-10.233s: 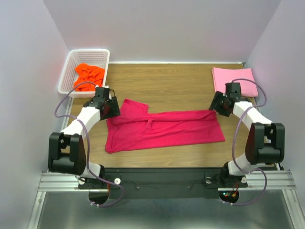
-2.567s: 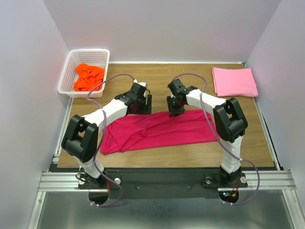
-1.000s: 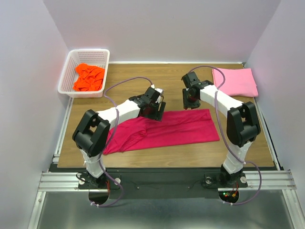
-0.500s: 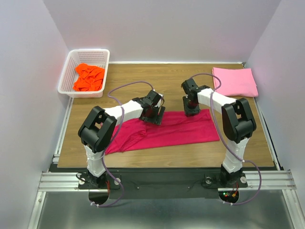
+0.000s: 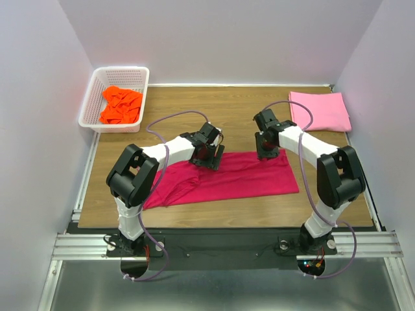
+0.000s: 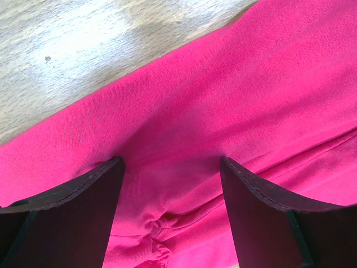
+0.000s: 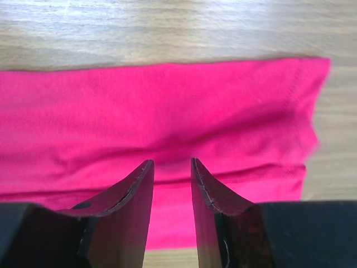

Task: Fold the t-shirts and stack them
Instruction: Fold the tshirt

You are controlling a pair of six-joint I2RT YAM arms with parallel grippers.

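Observation:
The crimson-red t-shirt (image 5: 246, 178) lies folded into a long band across the middle of the wooden table (image 5: 220, 110). My left gripper (image 5: 209, 155) is open wide, its tips down on the shirt's far edge near the middle (image 6: 170, 162), over a bunched seam. My right gripper (image 5: 268, 148) sits on the shirt's far edge near its right end. Its fingers stand a narrow gap apart over the cloth (image 7: 172, 163), with flat cloth showing between them. The light pink t-shirt (image 5: 319, 110) lies folded at the back right. The bright orange t-shirt (image 5: 121, 103) lies crumpled in the basket.
The white lattice basket (image 5: 87, 107) stands at the back left corner. Bare wood shows beyond the shirt's far edge in both wrist views (image 6: 83, 44) (image 7: 178, 28). Grey walls close in the table on three sides.
Since ten seconds ago the part sticking out at the shirt's back left has been folded in. In the last second my right gripper came down from bare wood onto the shirt's right far edge; the left barely moved.

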